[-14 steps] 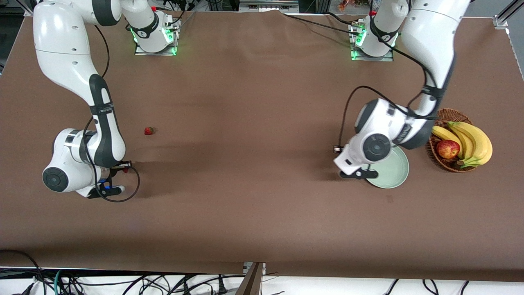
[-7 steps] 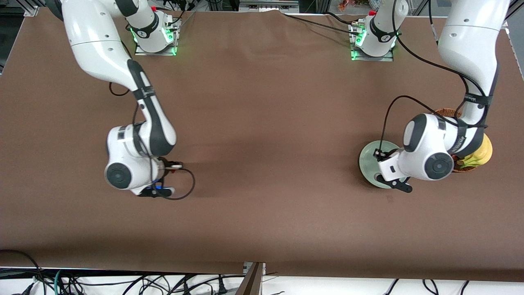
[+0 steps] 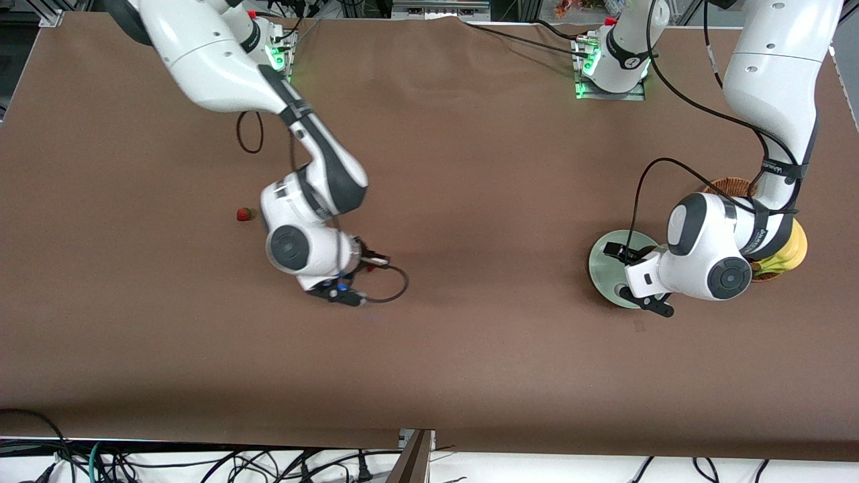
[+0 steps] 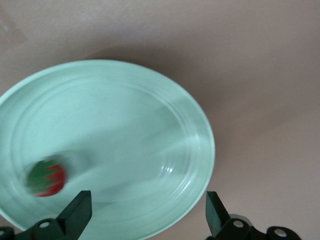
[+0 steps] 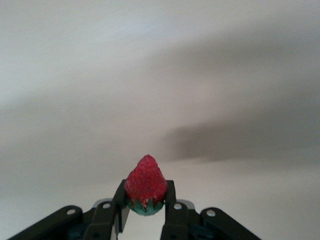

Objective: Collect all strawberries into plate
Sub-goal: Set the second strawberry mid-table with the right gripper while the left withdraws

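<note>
We see left hand (image 4: 145, 220) spread wide over pale mint-green round plate (image 3: 602, 268), small red strawberry (image 4: 46, 178) in it. Right hand (image 5: 145, 210) clamped on second red strawberry (image 5: 145, 186) mid-worktop; nxt we judge: carry to plate, then fetch third loose strawberry (image 3: 244, 214).

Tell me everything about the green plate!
The plate is round, shallow and pale mint green, with a smooth, shiny surface and a gently raised rim. It lies flat on the brown table, toward the left arm's end, beside the wicker basket. One small red strawberry with a green cap is in it, near the rim. The left gripper hangs open just over the plate, not touching it.
</note>
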